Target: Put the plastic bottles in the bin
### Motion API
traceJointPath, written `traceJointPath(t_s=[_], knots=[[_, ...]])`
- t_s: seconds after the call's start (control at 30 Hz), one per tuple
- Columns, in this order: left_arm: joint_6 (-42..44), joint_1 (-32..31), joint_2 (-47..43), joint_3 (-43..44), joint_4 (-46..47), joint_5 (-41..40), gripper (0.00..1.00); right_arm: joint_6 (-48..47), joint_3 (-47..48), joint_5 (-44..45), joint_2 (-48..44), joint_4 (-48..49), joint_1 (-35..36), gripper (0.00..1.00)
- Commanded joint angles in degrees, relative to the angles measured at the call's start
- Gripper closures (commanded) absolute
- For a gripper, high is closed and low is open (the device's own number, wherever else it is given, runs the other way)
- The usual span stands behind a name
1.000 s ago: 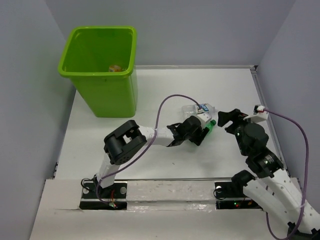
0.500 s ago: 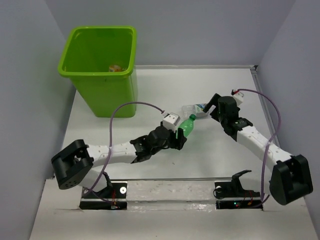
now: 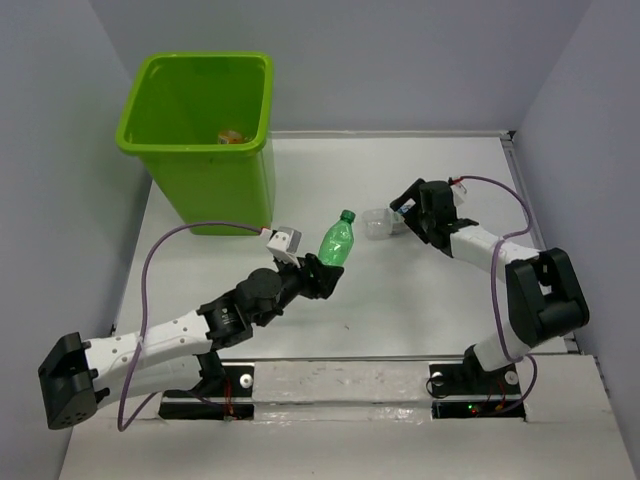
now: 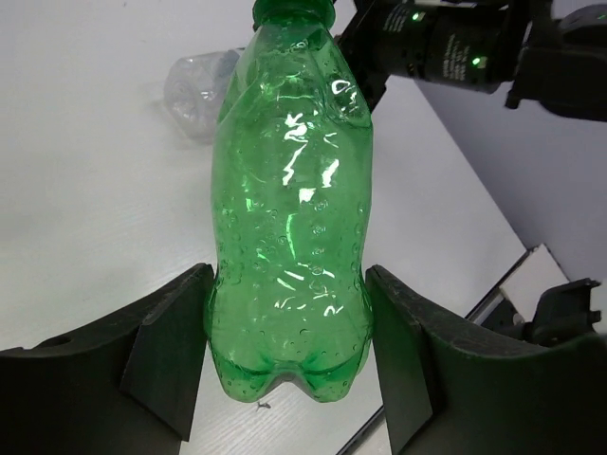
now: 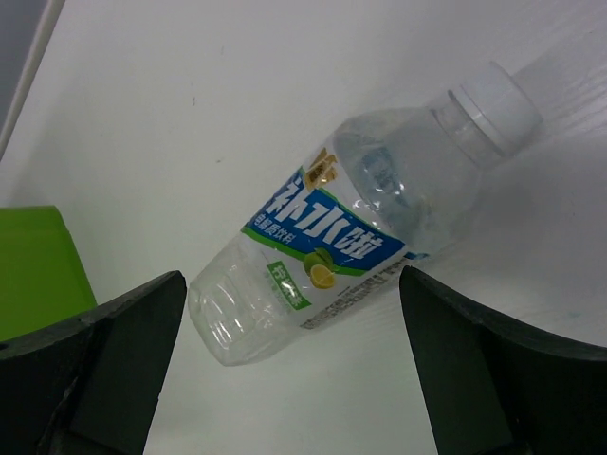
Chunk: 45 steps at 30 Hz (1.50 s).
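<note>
Blue-labelled clear bottle [image 5: 356, 232], white Chinese characters, lime picture

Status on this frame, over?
Left gripper, jaws shut on green bottle, aloft. Right gripper open, straddling clear bottle lying on table. Nothing between green bottle and bin.

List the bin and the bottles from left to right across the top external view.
bin → green bottle → clear bottle
</note>
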Motion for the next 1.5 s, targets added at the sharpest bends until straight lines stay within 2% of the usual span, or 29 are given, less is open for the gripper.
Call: traceJointPath(t_s=[0.0, 0.27, 0.4, 0.53, 0.8, 0.93, 0.97, 1.03, 1.13, 1.17, 1.33, 1.47], knots=[[0.3, -0.4, -6.3, 1.7, -2.9, -3.7, 0.59, 3.1, 2.5, -0.5, 3.7, 3.0, -1.7, 0.0], [1.8, -0.4, -9.4, 3.0, -5.1, -4.0, 0.59, -1.6, 11.4, -0.8, 11.3, -0.8, -3.0, 0.0], [3.1, -0.3, -10.1, 4.9, -5.9, -4.4, 0.59, -7.6, 17.3, 0.0, 15.8, -6.1, -3.0, 0.0], [6.5, -0.3, -9.5, 10.1, -7.2, -5.4, 0.59, -16.0, 23.4, -1.7, 20.7, -10.5, -3.0, 0.0], [12.3, 0.5, -4.8, 22.8, -9.1, -9.4, 0.59, -25.7, 23.8, -3.2, 21.5, -14.3, -3.0, 0.0], [14.9, 2.2, -1.8, 29.5, -7.9, -11.6, 0.6, -29.2, 23.4, 0.0, 19.6, -15.7, -3.0, 0.17], [16.6, 3.4, -1.2, 30.9, -7.0, -11.9, 0.6, -29.7, 23.1, 0.4, 18.9, -15.6, -3.0, 0.31], [17.4, 7.4, 1.2, 35.4, -5.5, -11.8, 0.6, -30.1, 21.6, 1.1, 16.2, -15.2, -3.0, 0.46], [16.8, 14.0, 5.5, 42.2, -6.0, -7.1, 0.6, -31.0, 17.9, -0.2, 12.1, -12.8, -3.0, 0.55], [16.3, 18.4, 6.6, 44.0, -6.5, -6.6, 0.6, -31.2, 16.4, -1.1, 8.2, -11.5, -3.0, 0.6], [12.1, 30.9, 14.5, 54.3, -8.0, -3.2, 0.6, -29.6, 7.9, -7.8, -4.5, -4.2, -1.5, 0.66], [10.2, 41.6, 21.8, 64.6, -16.2, 0.2, 0.6, -29.0, 4.0, -9.9, -14.1, -3.2, 0.8, 0.66]])
